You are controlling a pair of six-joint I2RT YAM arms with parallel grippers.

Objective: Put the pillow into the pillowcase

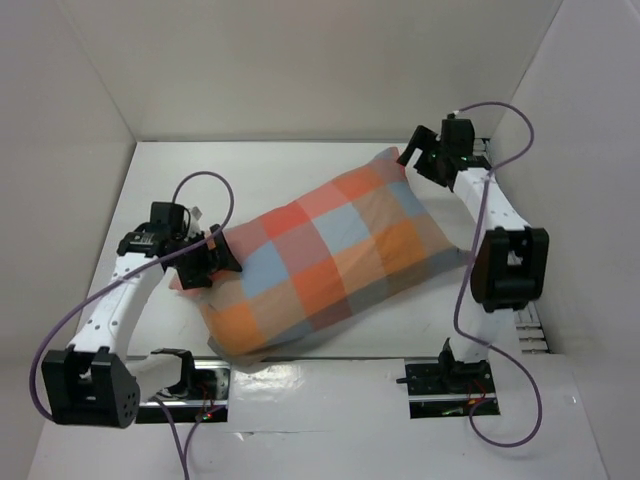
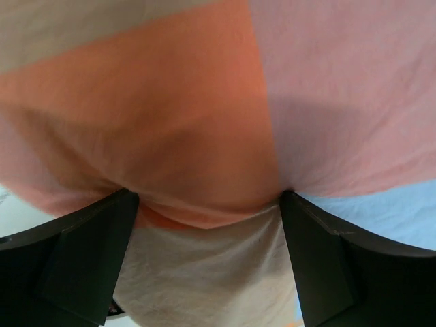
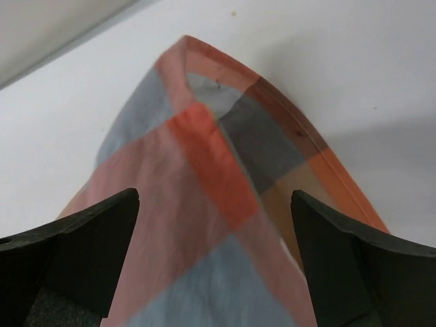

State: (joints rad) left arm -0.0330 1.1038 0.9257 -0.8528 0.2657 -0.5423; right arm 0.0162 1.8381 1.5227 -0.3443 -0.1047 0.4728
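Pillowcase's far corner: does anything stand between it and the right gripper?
Nothing visible does. The right gripper has its jaws open, and the pillowcase corner lies just beyond their tips; only the white table shows beside it.

The pillowcase is checked in orange, salmon pink, light blue, grey and tan. Around the pillowcase the table is plain white, and a cable is purple

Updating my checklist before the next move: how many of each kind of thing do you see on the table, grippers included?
Checked pillowcase: 1, plump and filled out
Bare white pillow: 0 in view; whatever fills the case is hidden
Grippers: 2, left gripper and right gripper, both open
Total: 3
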